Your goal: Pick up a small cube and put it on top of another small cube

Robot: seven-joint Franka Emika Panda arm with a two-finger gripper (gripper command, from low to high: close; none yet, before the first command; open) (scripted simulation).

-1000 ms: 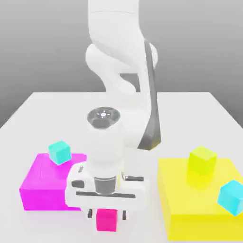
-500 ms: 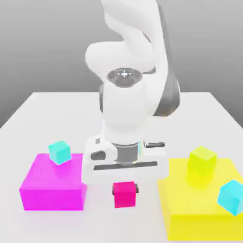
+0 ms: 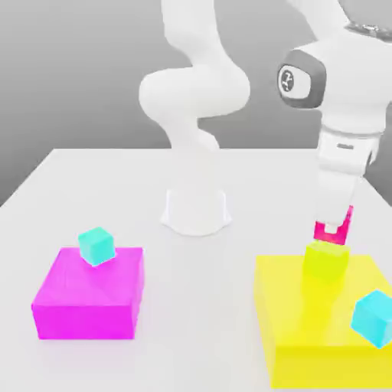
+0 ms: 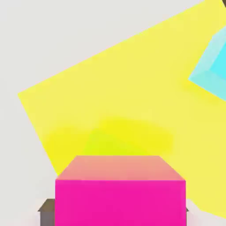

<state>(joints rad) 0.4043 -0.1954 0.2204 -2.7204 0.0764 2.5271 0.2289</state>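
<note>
My gripper (image 3: 334, 230) hangs over the big yellow block (image 3: 291, 321), fingers (image 3: 321, 230) either side of the small magenta cube (image 3: 334, 234); whether they pinch it or have slackened, I cannot tell. The cube sits directly above the lime cube (image 3: 326, 260), near the block's far edge. A cyan cube (image 3: 374, 318) rests toward its near corner.

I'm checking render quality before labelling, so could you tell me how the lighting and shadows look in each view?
Exterior view: soft, even light, with only a faint shadow under the cyan cube on the magenta block; the yellow block glows with almost no shading. Hand view: the pink cube is crisp, while the lime cube beneath it blurs into the yellow.
</note>
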